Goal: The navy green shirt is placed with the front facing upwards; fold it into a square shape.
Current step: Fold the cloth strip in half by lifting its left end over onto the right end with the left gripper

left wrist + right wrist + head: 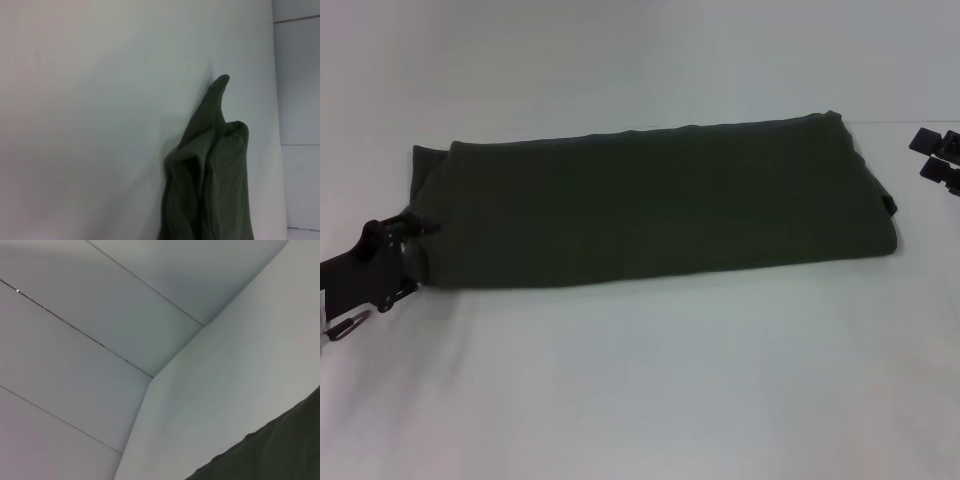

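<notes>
- Left gripper (417, 226): jaws closing on the near-left corner of the dark olive-green cotton shirt (650, 205), low at the white table (650, 380); black arm body runs off the left edge.
- Right gripper (942, 155): only black finger parts show at the far right edge of the head view, apart from the cloth; jaws are spread.
- Shirt lies mid-table, folded into a long band stretching left to right, plain side up, no lettering or collar showing.
- Right end of the band sits farther back than the left end; a small bit of fabric pokes out at the right edge.
- A second layer edge peeks out behind the left end.
- Left wrist view: bunched olive fabric folds (212, 175) rising to a pointed tip against the white surface.
- Right wrist view: dark shirt edge (280, 450) in one corner, rest is white table edge and pale panelled walls (75, 340).
</notes>
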